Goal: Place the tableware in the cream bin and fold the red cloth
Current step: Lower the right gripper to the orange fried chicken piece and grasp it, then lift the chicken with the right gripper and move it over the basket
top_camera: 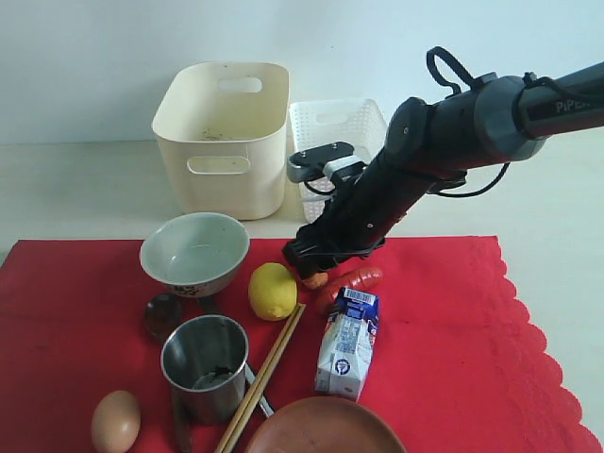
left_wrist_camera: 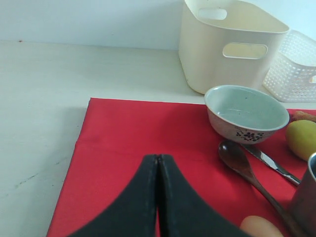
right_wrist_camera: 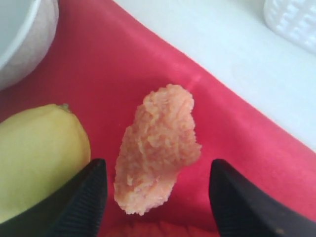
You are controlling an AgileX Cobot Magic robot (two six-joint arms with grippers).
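The red cloth [top_camera: 453,359] lies flat under everything. On it stand a white bowl [top_camera: 195,253], a steel cup [top_camera: 205,366], a dark spoon [top_camera: 162,314], wooden chopsticks [top_camera: 269,368] and a brown plate [top_camera: 326,429] at the front edge. A metal knife [left_wrist_camera: 269,163] lies beside the spoon [left_wrist_camera: 242,160]. The cream bin [top_camera: 222,132] stands behind the cloth. My right gripper [right_wrist_camera: 158,168] is open, low over the cloth, its fingers either side of a breaded food piece [right_wrist_camera: 158,148] without touching it. My left gripper [left_wrist_camera: 158,159] is shut and empty above the cloth's left part.
A lemon [top_camera: 272,291] lies close to the right gripper's one finger, a sausage [top_camera: 354,280] and a milk carton [top_camera: 347,344] just beyond. An egg [top_camera: 116,422] sits front left. A white lattice basket [top_camera: 335,127] stands beside the cream bin.
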